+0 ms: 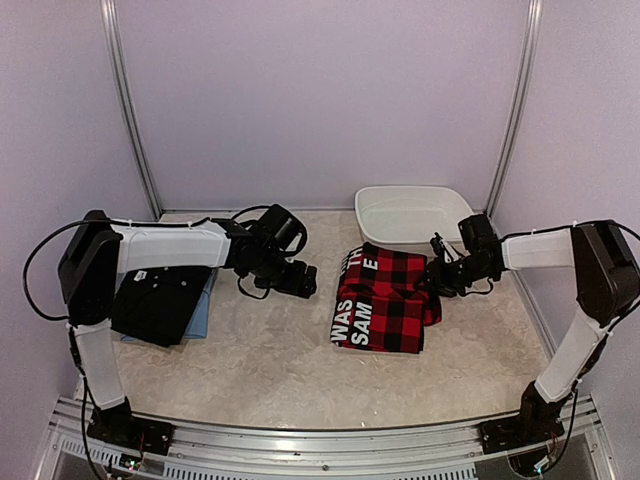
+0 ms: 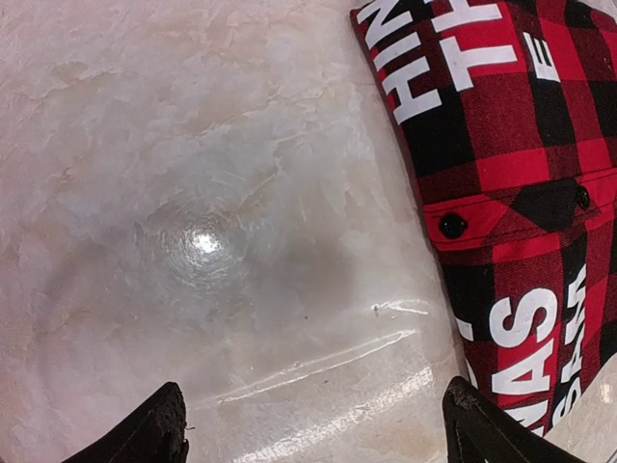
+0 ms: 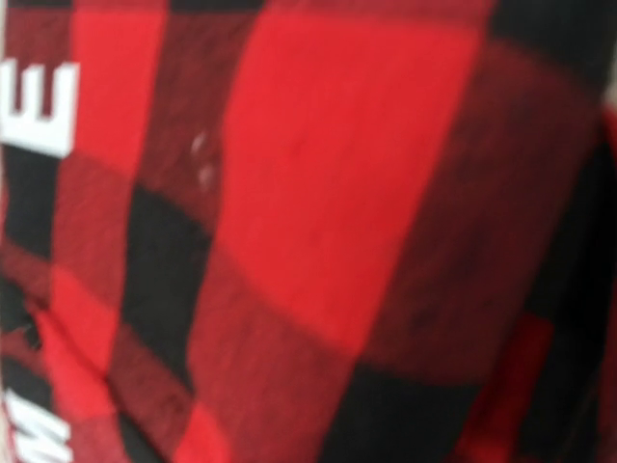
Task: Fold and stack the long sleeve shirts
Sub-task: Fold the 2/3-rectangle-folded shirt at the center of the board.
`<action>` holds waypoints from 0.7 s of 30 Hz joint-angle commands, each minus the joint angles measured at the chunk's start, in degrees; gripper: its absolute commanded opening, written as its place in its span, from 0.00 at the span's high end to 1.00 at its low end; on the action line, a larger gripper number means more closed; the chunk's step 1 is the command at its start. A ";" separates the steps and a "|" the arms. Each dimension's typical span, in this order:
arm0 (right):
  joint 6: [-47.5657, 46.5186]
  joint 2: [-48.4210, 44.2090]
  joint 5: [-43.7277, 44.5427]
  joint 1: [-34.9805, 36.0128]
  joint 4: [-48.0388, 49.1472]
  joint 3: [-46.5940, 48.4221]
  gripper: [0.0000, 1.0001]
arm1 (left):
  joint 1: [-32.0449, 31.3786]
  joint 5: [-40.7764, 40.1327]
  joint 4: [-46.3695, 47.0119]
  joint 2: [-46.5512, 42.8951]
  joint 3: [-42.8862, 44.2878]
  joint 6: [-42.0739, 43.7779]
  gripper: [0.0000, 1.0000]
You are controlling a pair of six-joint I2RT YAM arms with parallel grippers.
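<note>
Red-and-black checked flannel shirt (image 1: 385,300): folded into flat rectangle, white block lettering on top, black buttons along placket, right of centre on worktop (image 1: 270,370). Black shirt (image 1: 160,300): folded, far left, atop light blue shirt (image 1: 203,315), blue edge showing alongside.

A white plastic basin (image 1: 410,215) (oval) sits at the back of the marbled table (image 1: 270,350).

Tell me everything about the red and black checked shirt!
The red-and-black checked shirt looks like soft flannel, with big white letters and black buttons. It is folded into a rectangle and lies flat on the pale table, close to the white basin. The right tool is at its right edge; whether it grips cannot be told.
</note>
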 commanded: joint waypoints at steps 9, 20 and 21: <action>-2.16 3.02 17.01 -0.51 -1.09 4.54 0.59 | -2.96 2.96 4.79 2.63 1.88 -0.22 0.13; -5.23 5.30 21.61 -0.49 1.39 3.09 0.60 | -6.51 9.31 12.40 8.19 4.40 -0.65 0.11; -5.38 4.44 21.44 -0.49 1.84 2.56 0.60 | -6.75 9.16 12.22 9.60 4.96 -0.53 0.11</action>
